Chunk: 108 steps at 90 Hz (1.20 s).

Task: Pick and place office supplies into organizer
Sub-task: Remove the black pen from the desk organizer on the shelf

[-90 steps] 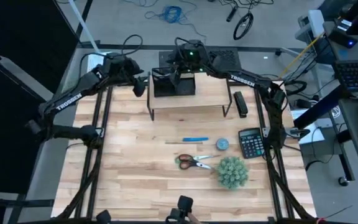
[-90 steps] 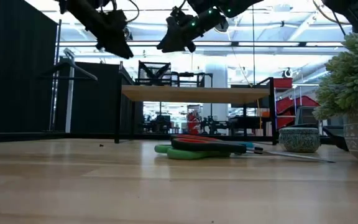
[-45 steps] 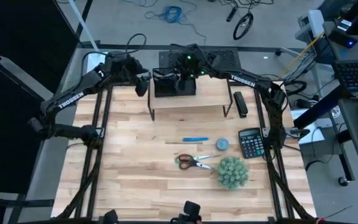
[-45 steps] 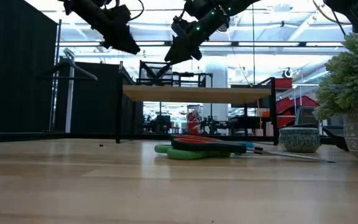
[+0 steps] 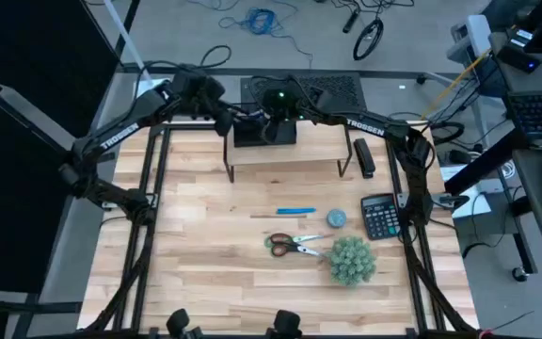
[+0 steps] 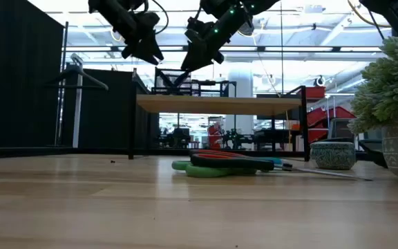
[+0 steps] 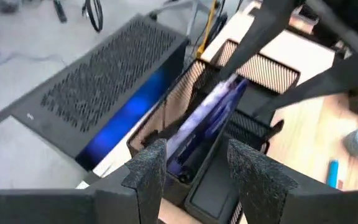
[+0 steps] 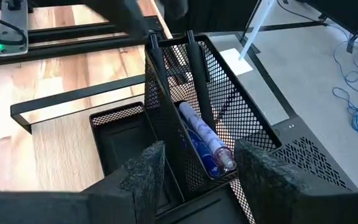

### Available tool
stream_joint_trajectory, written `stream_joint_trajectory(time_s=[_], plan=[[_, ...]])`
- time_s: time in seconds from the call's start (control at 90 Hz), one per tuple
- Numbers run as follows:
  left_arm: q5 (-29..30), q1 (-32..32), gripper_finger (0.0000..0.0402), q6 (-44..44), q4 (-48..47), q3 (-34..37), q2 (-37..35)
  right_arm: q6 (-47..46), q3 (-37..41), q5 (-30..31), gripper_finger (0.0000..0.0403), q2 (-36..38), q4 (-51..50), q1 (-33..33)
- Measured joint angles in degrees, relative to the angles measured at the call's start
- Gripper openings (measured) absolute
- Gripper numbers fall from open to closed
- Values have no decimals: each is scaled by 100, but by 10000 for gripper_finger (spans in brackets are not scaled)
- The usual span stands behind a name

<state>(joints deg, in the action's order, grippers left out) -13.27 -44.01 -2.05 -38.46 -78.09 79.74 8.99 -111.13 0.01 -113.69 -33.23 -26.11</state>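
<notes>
Both grippers hang open and empty over the organizer at the back of the table.

The left gripper [image 7: 194,171] has its padded fingers [image 7: 146,169] spread wide, holding nothing, right above the mesh pen cup; the right gripper [image 8: 194,171] is just as wide apart and empty, above the same cup from the other side. Nearest me on the table sits the plant [image 5: 352,260], with the scissors [image 5: 294,245] just beside it, green and red handles together. Past them lie a blue pen [image 5: 295,211], a small round pot [image 5: 336,217] and the calculator [image 5: 379,216]. Farther back stands the riser [image 5: 290,153], carrying the organizer [image 8: 225,118], whose cup holds a pale pinkish-white tube and a blue one [image 8: 202,140]. "TROSSEN" is printed in white on both arms.
</notes>
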Motion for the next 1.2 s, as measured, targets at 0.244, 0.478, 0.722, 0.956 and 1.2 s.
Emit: stream_joint_trajectory(time_s=[0.244,0.478,0.722,0.956,1.2], plan=[[26,0,159,6,-122,-2,18,-27,2,-2,178,0,14,-2],[26,18,159,-26,-146,-2,18,-81,2,8,178,0,26,20],[268,27,99,-148,-158,-2,18,-83,2,7,178,0,31,22],[275,31,52,-155,-157,-2,18,-83,2,7,178,0,35,24],[286,92,66,-190,-127,0,126,-157,2,11,178,0,42,24]])
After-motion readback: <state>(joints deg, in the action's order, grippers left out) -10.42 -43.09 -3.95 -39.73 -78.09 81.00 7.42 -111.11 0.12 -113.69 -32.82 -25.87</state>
